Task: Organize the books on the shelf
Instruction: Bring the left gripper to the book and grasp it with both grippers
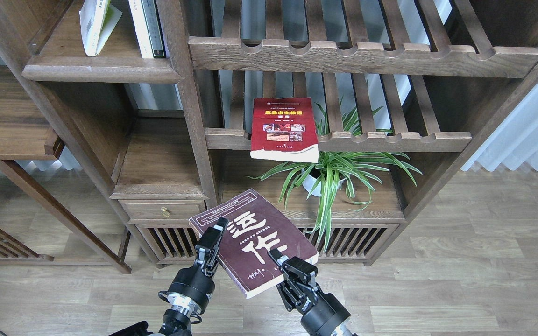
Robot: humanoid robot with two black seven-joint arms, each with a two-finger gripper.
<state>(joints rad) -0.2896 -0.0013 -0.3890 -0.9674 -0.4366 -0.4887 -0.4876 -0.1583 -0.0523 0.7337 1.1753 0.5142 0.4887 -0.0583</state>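
Note:
The dark maroon book (pixel 250 238) with big white characters is held tilted in the air, low in front of the bookcase. My right gripper (pixel 280 261) is shut on its near right corner. My left gripper (pixel 215 233) straddles the book's left edge, with one finger lying on the cover; it is clamped. The bright red book (pixel 284 128) lies flat on the middle slatted rack, its near end hanging over the rail. The solid shelf (pixel 101 73) with a thick rounded lip is at the upper left.
Two thin white and green books (pixel 147 28) stand on the solid shelf. A spider plant (pixel 332 179) in a white pot stands below the red book. An upper slatted rack (pixel 353 55) is above it. A side table (pixel 7 121) stands at the left.

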